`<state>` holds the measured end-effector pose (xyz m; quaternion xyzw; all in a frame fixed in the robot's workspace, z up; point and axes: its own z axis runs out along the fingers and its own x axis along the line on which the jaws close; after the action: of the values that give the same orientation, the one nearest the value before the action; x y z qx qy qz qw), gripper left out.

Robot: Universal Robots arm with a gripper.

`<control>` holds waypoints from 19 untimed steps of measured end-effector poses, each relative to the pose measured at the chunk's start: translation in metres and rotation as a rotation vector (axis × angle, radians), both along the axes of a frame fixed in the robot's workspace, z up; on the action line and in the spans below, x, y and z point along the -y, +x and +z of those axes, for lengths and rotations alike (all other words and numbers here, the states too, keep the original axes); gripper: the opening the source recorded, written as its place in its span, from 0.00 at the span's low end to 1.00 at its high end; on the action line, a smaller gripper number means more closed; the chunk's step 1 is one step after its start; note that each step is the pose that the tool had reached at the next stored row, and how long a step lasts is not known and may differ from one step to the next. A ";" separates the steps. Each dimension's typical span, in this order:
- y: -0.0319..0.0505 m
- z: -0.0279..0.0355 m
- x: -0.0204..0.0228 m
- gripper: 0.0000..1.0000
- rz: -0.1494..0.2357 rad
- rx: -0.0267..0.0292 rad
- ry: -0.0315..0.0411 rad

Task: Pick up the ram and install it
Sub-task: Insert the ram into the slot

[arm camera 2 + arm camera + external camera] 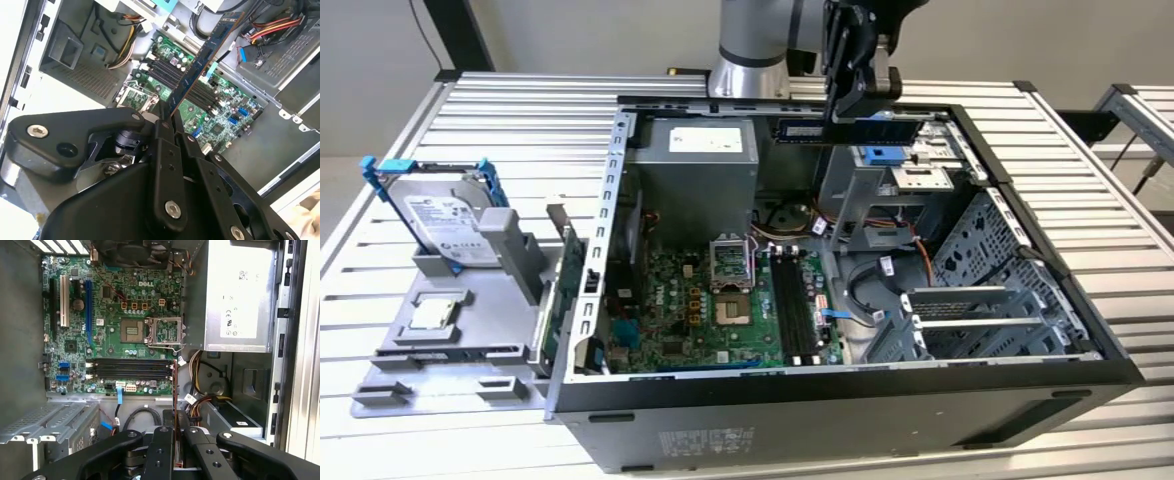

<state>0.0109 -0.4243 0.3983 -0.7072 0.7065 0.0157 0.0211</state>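
Standing upright in a grey holder (pixel 520 255) at nine o'clock from the open computer case (pixel 854 420), on the exterior view's left, is a silver hard drive (pixel 447 220) in a blue bracket. A small square chip (pixel 438 312) lies on the same holder, nearer eight o'clock. Inside the case the green motherboard (pixel 694 320) lies flat, with a grey power supply (pixel 700 165) beyond it toward eleven o'clock. Its long black slots (pixel 787 300) run just beside the processor socket (pixel 727 300) (both wrist views look down onto them). At twelve o'clock, over the case's far rim, the gripper (pixel 854 112) hangs with its jaws clamped on the ram (pixel 801 130), which lies level, well above the motherboard and apart from the slots. In the second wrist view the blue stick juts out from between the black fingers (pixel 164 150). A perforated drive cage (pixel 1014 270) fills the case toward three o'clock.
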 end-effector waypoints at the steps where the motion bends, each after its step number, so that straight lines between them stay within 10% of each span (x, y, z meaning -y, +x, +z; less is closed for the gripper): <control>1: 0.0000 0.0000 0.0000 0.00 0.000 0.0000 0.0000; 19: -0.0032 -0.0005 0.0082 0.00 0.005 0.0000 0.0000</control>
<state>0.0078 -0.4326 0.3979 -0.7089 0.7048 0.0157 0.0211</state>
